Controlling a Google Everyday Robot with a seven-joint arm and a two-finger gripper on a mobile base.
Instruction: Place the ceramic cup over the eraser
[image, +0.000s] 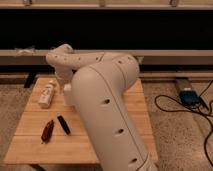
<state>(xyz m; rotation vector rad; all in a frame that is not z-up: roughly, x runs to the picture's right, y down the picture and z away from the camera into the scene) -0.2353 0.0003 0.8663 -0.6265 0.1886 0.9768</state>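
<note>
The arm (107, 107) is reaching across the desk (31, 146) from the near right. Its claw (65, 85) is hanging over the far left part of the desk, right at the cup (68, 94). The cup is sitting just right of the bottle (46, 95). The arm's bulk is hiding part of the cup. The claw is partly open, but I cannot tell whether it is gripping anything. Nor can I tell which way the cup's mouth is facing.

The eraser (63, 124) is lying flat nearer the front, left of centre, and running diagonally. A dark red object (47, 131) is lying just left of it, close but apart.

The step in hand is probably taking hold of the cup. Doing it well is meaning a centred grip on the side wall, so the cup is not tipping toward the bottle, and then a straight lift clear of it. The cup should be travelling near and slightly left, ending mouth-down above the eraser's middle.

Centring is mattering most here. A rim landing on one end of the bar, or on the red object, is likely leaving the cup tilted. Lowering slowly and letting go only once the rim is sitting flat on the desk is the safe way.
</note>
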